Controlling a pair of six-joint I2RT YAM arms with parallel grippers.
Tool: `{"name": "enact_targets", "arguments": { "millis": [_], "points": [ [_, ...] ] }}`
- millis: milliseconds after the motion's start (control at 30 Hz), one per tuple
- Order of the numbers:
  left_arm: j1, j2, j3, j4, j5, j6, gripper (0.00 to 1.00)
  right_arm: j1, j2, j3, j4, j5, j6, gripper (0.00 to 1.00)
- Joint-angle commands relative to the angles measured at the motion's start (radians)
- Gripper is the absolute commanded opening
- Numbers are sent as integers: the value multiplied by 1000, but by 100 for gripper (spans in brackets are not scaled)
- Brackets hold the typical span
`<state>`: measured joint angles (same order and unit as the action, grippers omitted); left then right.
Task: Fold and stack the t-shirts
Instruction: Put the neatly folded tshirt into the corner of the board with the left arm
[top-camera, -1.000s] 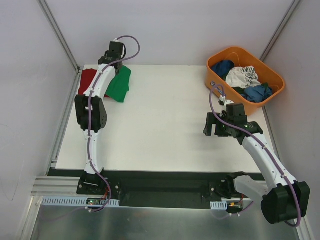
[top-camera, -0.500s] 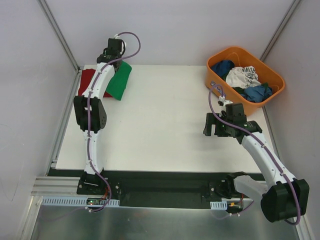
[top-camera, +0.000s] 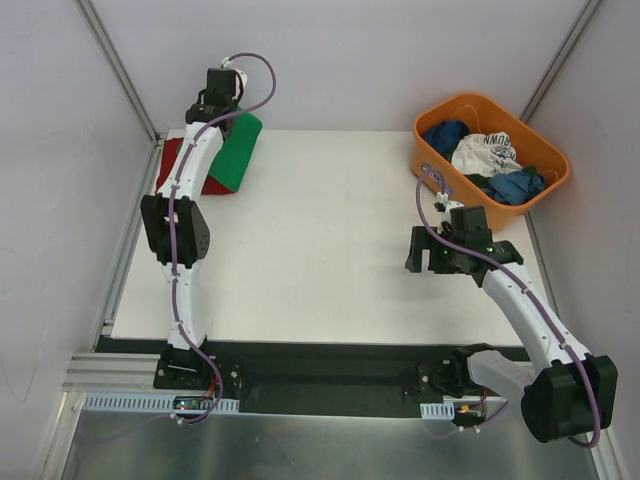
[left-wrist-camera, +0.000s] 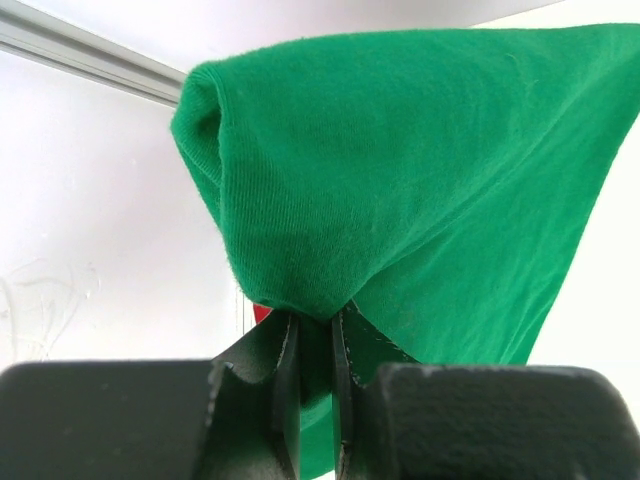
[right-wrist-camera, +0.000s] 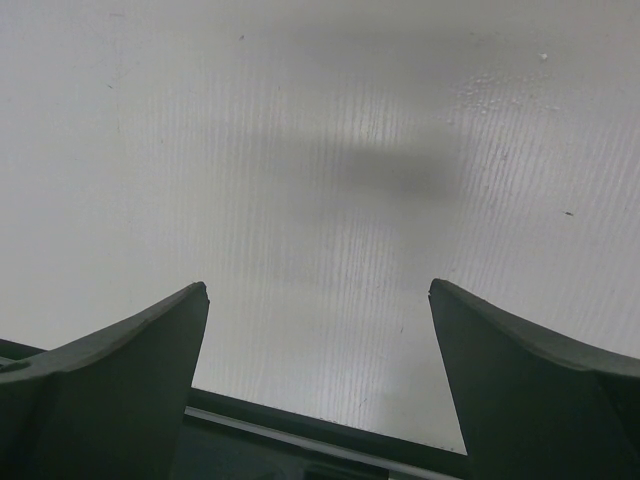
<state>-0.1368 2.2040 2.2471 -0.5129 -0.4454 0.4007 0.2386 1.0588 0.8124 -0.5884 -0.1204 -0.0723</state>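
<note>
Left wrist: we see the left claw (left-wrist-camera: 315, 335) pinched tight on a fold of the green t-shirt (left-wrist-camera: 400, 170).
Red t-shirt (top-camera: 171, 159): lying beneath that claw.
Right claw (right-wrist-camera: 318, 330): wide apart, empty.
Remaining: we judge green not yet stacked.

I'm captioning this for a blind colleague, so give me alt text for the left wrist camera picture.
The left hand is shut on a bunched fold of the green t-shirt, which spreads out from the grip and fills most of the view. A small sliver of the red t-shirt shows just left of the hand.
</note>
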Motion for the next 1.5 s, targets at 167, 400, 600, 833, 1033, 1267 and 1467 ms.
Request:
{"name": "enact_targets", "arguments": {
  "millis": [167, 400, 600, 833, 1033, 1267, 1467],
  "points": [
    [58, -3, 71, 51, 37, 13, 0, -4, -11, 25, -5, 18, -11, 97],
    [97, 43, 77, 66, 108, 44, 0, -4, 7, 62, -34, 44, 11, 97],
    [131, 88, 83, 93, 172, 35, 0, -4, 10, 96, -68, 65, 28, 97],
    [190, 149, 78, 151, 161, 56, 4, -5, 47, 148, -119, 107, 57, 97],
    [232, 201, 83, 209, 185, 36, 56, -5, 58, 179, -126, 114, 98, 97],
    [243, 168, 92, 232, 163, -11, 99, -4, 66, 194, -116, 114, 117, 97],
    [224, 24, -46, 229, 155, -103, 99, -5, 61, 183, -80, 142, 132, 97]
  ]
}}
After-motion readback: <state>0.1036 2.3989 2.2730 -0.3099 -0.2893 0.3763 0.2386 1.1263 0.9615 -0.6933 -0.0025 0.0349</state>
